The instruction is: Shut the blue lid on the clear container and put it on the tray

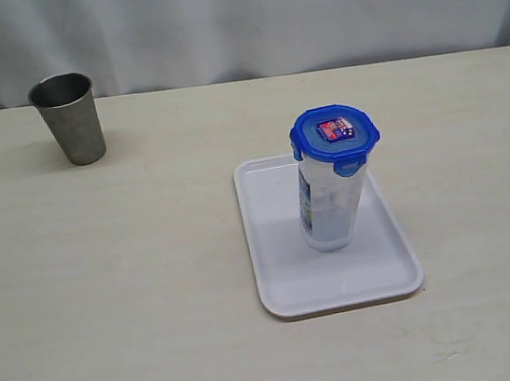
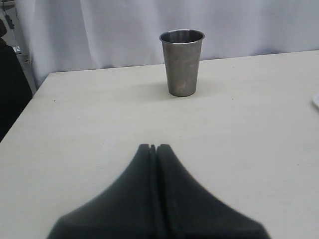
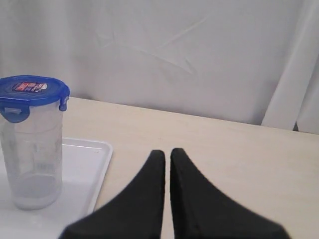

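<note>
Left jaws pressed together, holding nothing; right jaws together bar a thin slit, also empty. Clear container [image 1: 333, 208] upright about mid-tray [image 1: 286, 280], blue lid [image 1: 333, 133] seated on top. Steel cup [image 1: 68, 116] on surface [image 1: 109, 294], at 10 o'clock from tray, well apart.

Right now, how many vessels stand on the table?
2: the cup at far left, off the tray; the container upright on the tray. None seems hidden.
</note>
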Tool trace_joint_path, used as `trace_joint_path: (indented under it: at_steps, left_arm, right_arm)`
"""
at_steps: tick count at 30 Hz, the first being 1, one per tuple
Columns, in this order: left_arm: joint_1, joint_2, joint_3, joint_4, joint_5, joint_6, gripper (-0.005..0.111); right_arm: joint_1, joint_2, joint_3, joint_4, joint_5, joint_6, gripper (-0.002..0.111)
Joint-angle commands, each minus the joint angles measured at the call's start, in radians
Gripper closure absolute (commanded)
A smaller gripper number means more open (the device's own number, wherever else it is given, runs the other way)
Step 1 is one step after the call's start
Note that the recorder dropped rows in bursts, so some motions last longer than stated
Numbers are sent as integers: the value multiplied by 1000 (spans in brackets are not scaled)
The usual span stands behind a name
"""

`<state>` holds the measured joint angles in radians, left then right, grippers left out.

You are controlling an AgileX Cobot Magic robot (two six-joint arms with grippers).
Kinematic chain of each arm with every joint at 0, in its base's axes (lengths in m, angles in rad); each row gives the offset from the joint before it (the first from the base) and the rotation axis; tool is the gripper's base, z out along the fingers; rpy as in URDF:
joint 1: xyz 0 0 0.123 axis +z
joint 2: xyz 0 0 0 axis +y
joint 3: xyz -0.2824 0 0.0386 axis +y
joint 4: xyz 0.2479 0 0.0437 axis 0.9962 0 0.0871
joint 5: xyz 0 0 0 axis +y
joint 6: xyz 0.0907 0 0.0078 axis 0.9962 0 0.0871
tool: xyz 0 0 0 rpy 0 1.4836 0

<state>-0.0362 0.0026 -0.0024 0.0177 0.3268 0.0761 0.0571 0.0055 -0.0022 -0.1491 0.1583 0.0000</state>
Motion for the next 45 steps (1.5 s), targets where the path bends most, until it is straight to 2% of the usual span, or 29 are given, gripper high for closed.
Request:
trace_joint_path:
  at_steps: [1,5,45]
  left_arm:
    - [1,-3,2,0,-7,3,107]
    - [1,-3,2,0,-7,3,107]
    - [1,-3,2,0,-4,3,107]
  right_arm:
    - [4,-5,2,4,57,-12,104]
    - [4,-5,2,4,184,-7,104]
    - [4,-5,2,6,184,-8,104]
